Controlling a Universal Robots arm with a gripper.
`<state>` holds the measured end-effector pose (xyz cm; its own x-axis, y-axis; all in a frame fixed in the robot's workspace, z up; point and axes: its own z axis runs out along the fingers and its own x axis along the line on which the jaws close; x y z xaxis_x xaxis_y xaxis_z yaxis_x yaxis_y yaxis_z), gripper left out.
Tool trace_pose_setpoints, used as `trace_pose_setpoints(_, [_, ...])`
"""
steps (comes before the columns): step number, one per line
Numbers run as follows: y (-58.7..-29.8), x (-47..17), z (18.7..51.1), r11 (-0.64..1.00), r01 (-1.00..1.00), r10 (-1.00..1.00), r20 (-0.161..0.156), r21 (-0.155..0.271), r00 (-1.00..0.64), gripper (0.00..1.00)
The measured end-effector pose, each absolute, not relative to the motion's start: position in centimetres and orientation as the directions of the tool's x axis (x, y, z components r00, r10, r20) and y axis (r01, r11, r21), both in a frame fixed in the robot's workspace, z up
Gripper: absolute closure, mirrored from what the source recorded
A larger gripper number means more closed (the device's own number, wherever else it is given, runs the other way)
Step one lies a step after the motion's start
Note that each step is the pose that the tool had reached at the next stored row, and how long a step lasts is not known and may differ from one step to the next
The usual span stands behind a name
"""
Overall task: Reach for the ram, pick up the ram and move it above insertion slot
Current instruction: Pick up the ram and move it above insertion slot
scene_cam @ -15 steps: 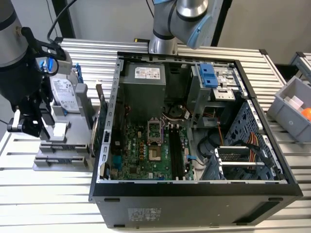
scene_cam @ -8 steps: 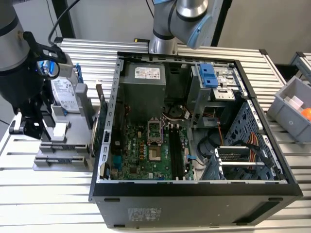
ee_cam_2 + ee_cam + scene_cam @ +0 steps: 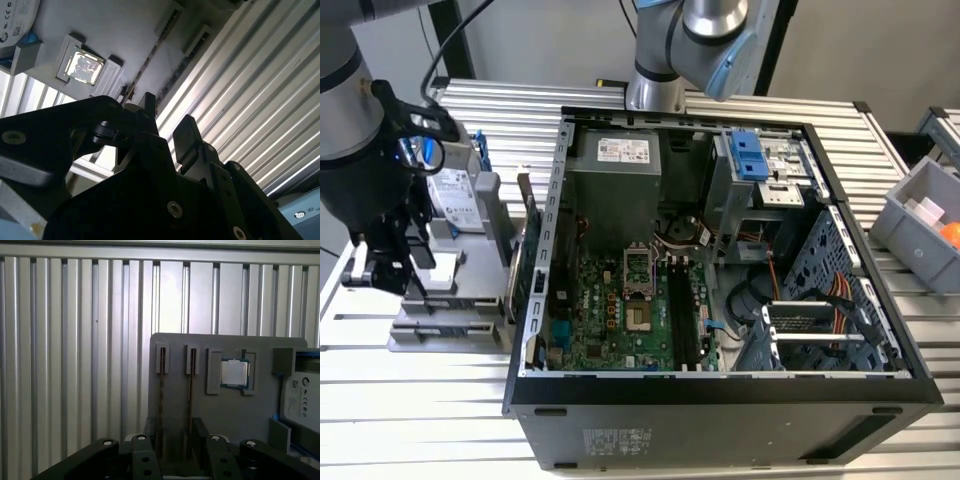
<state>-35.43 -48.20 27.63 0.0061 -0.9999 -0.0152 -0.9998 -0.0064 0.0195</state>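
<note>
Bright light from above, dark spots close up.

Strong white glare on the ribbed metal table (image 3: pixel 440 400) in the exterior view and on the chip (image 3: pixel 85 65) in the second wrist view. Deep shadow inside the computer case (image 3: pixel 720 395). Black, blurry gripper (image 3: pixel 167 122) up close; soft, slightly hazy first wrist view.

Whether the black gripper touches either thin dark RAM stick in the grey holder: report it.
Cannot tell. In the first wrist view the gripper sits open at the RAM sticks, its fingers hiding any contact or gap.
</note>
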Motion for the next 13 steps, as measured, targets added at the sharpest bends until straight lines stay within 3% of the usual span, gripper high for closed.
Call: trace_pose_setpoints(13, [-48.7, -35.4, 26.1, -0.006, -1.0, -1.0, -0.015, 0.02, 0.006, 0.0])
